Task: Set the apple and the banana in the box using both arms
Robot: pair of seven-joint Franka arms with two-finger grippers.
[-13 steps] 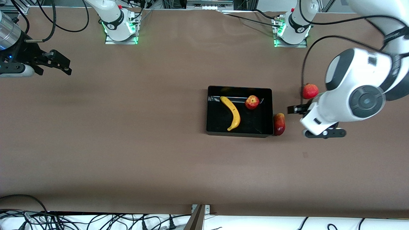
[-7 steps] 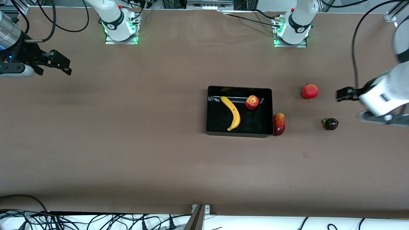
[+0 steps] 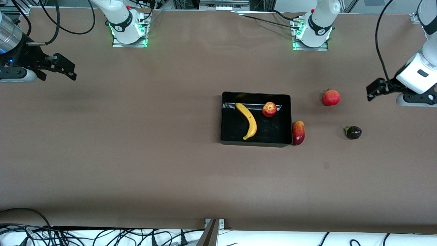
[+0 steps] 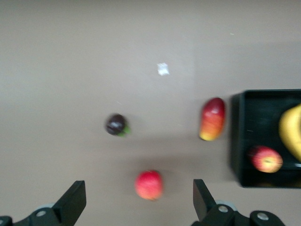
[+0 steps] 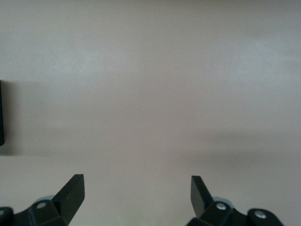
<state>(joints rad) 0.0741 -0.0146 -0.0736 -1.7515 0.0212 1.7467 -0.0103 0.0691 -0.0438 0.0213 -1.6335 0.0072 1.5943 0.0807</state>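
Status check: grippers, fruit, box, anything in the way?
Left gripper open, empty, over the table's left-arm end. Right gripper open, waiting at its end. Banana and apple in box. Nothing obstructing.

Nothing readable from where I'm sitting, honestly. No labels, brand names, numbers or signs that I can make out on anything in any of the three views. There are dark rings with small marks on the two arm bases (image 3: 127, 25) at the top of the front view, but I can't read them as letters. The small pale scrap on the tabletop (image 4: 163, 69) in the left wrist view is blank as far as I can tell.
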